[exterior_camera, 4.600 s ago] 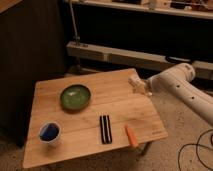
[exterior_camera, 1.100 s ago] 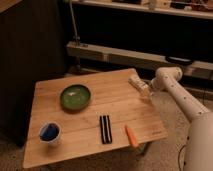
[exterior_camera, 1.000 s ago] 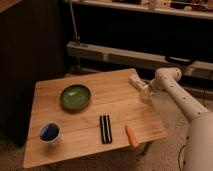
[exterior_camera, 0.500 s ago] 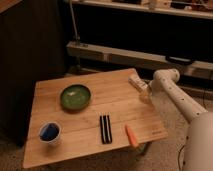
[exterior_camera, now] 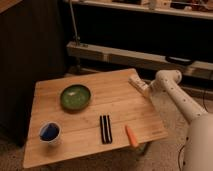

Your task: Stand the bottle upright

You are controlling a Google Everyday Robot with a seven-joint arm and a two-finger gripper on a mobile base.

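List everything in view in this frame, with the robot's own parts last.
table: one, light wood, centre of view
bowl: one, green, left half of the table, towards the far side
cup: one, blue, near left corner of the table
striped block: one, black with pale stripes, lying flat near the front edge
carrot piece: one, orange, just right of the block
bottle: one, whitish, lying at the table's far right edge
arm: one, white, reaching in from the right
hand: one, white, at the bottle
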